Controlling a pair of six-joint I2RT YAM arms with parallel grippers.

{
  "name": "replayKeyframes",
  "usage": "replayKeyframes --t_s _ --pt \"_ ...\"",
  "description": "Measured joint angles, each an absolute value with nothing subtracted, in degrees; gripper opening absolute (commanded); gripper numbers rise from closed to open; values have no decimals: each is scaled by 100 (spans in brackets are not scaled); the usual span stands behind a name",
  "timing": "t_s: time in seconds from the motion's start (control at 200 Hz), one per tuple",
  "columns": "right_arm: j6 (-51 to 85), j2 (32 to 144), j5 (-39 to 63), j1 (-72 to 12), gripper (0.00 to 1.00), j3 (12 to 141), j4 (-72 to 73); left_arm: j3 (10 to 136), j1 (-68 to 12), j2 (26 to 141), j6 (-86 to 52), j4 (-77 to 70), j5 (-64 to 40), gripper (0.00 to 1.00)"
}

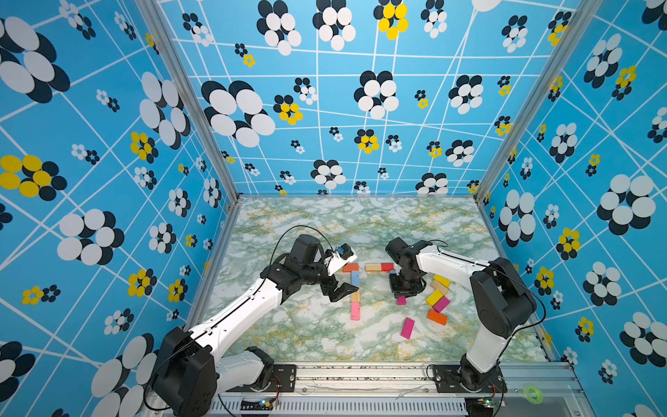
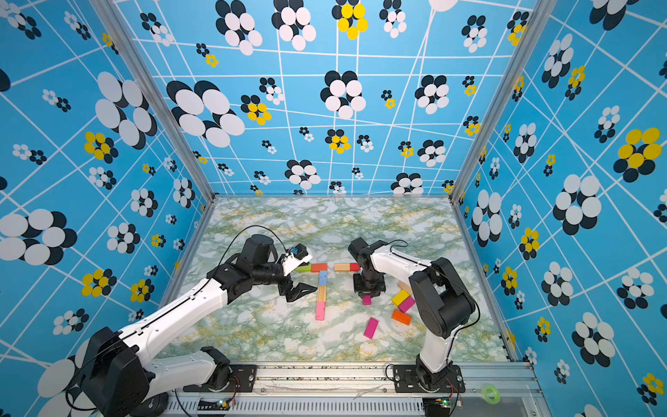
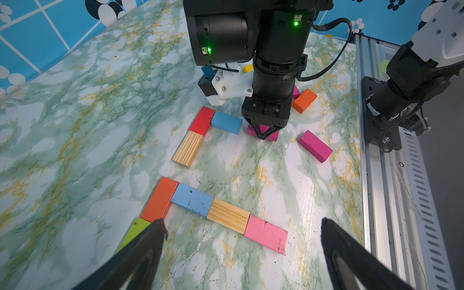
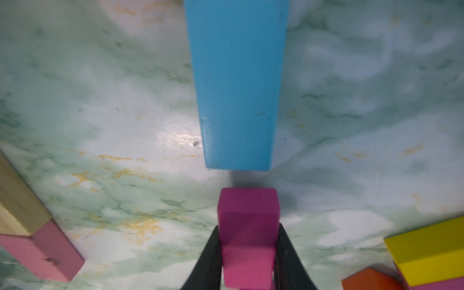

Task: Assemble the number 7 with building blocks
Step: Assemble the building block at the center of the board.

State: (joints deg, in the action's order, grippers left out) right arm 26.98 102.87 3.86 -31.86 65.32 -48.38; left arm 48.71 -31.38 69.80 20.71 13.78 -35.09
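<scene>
A finished number 7 (image 3: 193,198) lies on the table: green and orange bar, then a light blue, wood and pink stem (image 1: 355,296). Beside it a wood block (image 1: 373,267) and a red block (image 1: 387,266) form a second bar, with a light blue block (image 3: 226,122) running down from the red end. My right gripper (image 4: 248,251) points straight down, shut on a magenta block (image 4: 248,221) whose end sits just short of that blue block (image 4: 238,88). My left gripper (image 1: 343,290) hovers open and empty beside the first stem.
Loose building blocks lie right of the right gripper: two yellow (image 1: 434,298), a wood one (image 1: 439,287), a magenta one (image 1: 441,304), an orange one (image 1: 437,317). Another magenta block (image 1: 407,328) lies nearer the front. The metal rail (image 1: 361,373) runs along the front edge.
</scene>
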Motion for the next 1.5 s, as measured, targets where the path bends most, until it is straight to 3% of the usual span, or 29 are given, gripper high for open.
replayKeyframes --t_s 1.499 --pt "2523 10691 405 -3131 28 6884 -4912 4871 -3138 7006 2102 1400 -3489 99"
